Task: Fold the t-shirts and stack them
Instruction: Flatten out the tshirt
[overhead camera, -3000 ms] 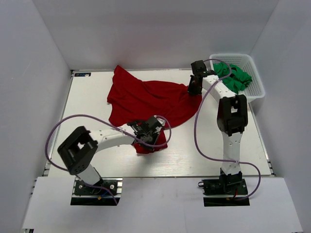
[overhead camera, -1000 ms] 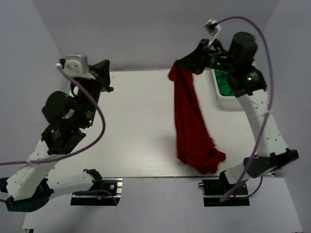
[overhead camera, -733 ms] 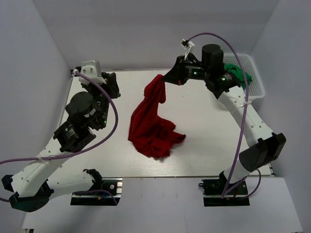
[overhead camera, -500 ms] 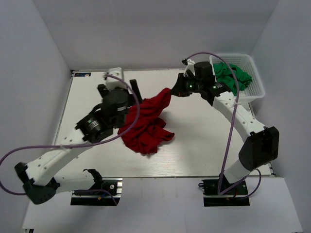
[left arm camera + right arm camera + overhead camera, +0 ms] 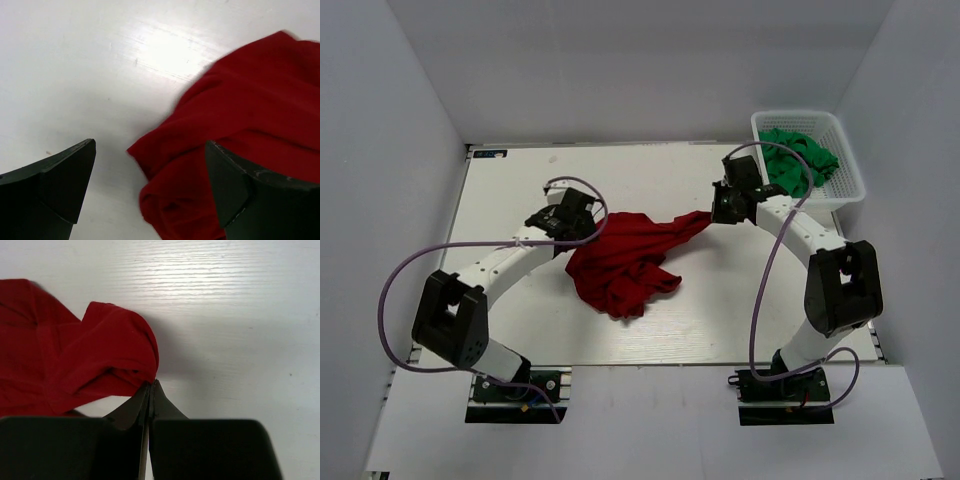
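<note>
A crumpled red shirt (image 5: 625, 262) lies on a white table (image 5: 510, 185), bunched into a loose heap with many folds. Its long axis runs on a slant, from a rumpled lump nearest the arm bases up to a narrow, drawn-out corner. That tapered corner points straight at the right gripper (image 5: 714, 215).

The right gripper's jaws are pressed together on the very tip of that corner, pinching a small rounded fold of red cloth. From its wrist camera, the rest of the shirt spreads away to the left of the closed jaws, and bare table lies ahead of them and to their right.

The left gripper (image 5: 150, 145) is at the opposite end of the heap, with its jaws spread wide apart. A rounded edge of the shirt sits in the gap between the two fingers and runs off past the right-hand finger (whether either finger touches the cloth cannot be told). Bare table lies ahead of the jaws and by the left-hand finger.

Behind the right gripper, on the far side from the red shirt, a white lattice basket (image 5: 851, 186) stands at the table's corner. It holds green shirts (image 5: 800, 160), piled loosely up to its rim.
</note>
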`<state>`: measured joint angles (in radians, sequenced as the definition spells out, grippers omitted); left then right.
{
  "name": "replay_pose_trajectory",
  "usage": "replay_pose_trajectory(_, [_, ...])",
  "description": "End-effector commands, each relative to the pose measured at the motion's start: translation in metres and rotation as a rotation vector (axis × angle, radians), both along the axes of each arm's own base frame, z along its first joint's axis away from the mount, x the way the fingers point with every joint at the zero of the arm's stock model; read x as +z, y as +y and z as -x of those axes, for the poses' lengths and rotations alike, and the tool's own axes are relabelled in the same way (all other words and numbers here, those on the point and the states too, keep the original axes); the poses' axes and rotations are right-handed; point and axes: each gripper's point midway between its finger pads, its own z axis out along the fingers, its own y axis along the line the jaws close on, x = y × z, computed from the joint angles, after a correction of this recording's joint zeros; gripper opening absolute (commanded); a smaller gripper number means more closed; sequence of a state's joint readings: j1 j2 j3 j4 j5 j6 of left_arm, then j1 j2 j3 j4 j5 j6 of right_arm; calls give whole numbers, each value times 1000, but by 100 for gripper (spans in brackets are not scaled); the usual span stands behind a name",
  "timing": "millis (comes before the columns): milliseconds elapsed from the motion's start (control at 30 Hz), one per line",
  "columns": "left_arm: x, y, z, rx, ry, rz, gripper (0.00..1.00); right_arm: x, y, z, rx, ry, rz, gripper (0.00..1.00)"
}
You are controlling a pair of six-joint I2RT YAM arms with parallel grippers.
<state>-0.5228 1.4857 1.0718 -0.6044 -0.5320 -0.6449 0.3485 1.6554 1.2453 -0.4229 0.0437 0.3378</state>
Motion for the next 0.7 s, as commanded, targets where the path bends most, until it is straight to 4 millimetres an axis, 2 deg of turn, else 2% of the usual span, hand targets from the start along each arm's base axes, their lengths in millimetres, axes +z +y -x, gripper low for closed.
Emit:
replay_pose_trajectory(0, [-1,-9,8,-6,-6,201,100,3,-17,-10,-50,-18,24,0])
replay_pose_trajectory(33, [7,-8,7,2,-47,237,100,0,-16,-10,-49,-11,23,0])
replay_pose_trajectory(67, [6,-5,8,11,-52,261,100,-2,-20,-10,-58,-3,19,0])
replay_pose_trajectory(133, [-11,4,13,27,-26,285,100,-4,-15,-10,-41,1,-4,0])
replay_pose_trajectory(267, [-40,-14,9,-73,31,321,100,-5,-17,-12,-31,8,-17,0])
replay_pose_trajectory(333, [-52,-13,9,-94,65,307,100,-3,-11,-11,-10,15,-51,0])
replay_pose_trajectory(400, [-68,-12,10,-98,104,286,94,-3,-11,-11,-14,16,-60,0])
replay_pose_trajectory(533, [-82,-5,19,-87,163,259,89,-5,-9,-11,-10,29,-74,0])
replay_pose_trajectory(667, [-94,7,28,-34,183,242,89,-6,-6,-10,-3,43,-90,0])
